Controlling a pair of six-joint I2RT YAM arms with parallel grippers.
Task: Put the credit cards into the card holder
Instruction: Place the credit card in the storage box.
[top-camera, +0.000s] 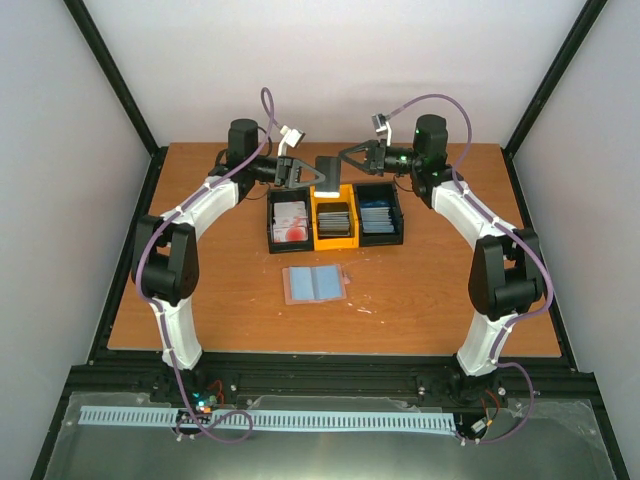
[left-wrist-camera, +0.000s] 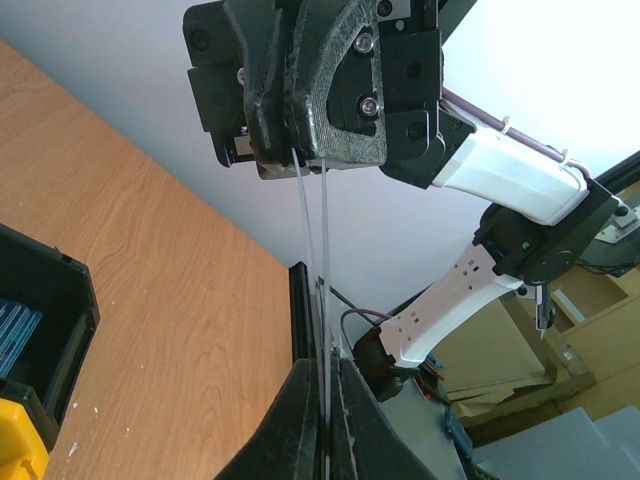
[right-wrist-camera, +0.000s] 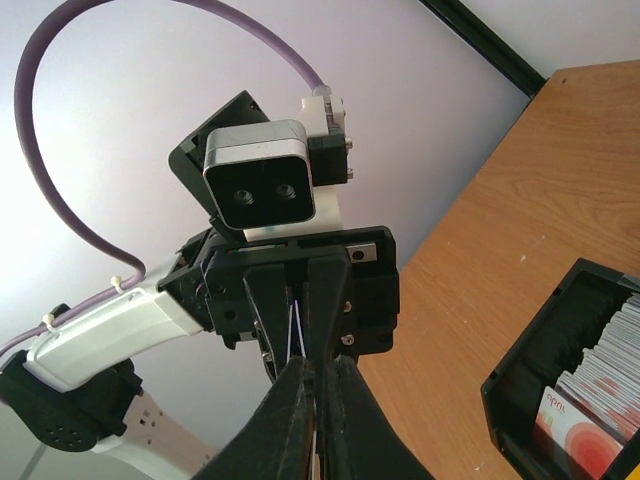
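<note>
The left fingers (top-camera: 305, 172) are closed on two dark grey cards, the right fingers (top-camera: 350, 160) on one of them, held above the orange bin (top-camera: 335, 243); edge-on they are two thin pale lines. White red-blotched cards (top-camera: 290, 222) and blue cards (top-camera: 378, 218) fill the black bins (top-camera: 400, 215) on either side; the card holder (top-camera: 316, 284) lies open on the surface (top-camera: 200, 300).

This is a robotics lab test cell, not a lived-in room. A wooden table (top-camera: 200, 300) stands boxed in by plain white panels (top-camera: 340, 60) on black metal framing (top-camera: 110, 70). A left arm (top-camera: 190, 215) and a right arm (top-camera: 470, 215), trailing purple cables (top-camera: 450, 100), are bolted to a rail (top-camera: 330, 375) at the table's near edge. Three bins (top-camera: 335, 240) of sorted credit cards (top-camera: 290, 222) sit at the table's far middle. Past the table's edge, the left wrist view shows cardboard clutter (left-wrist-camera: 500, 370).
</note>
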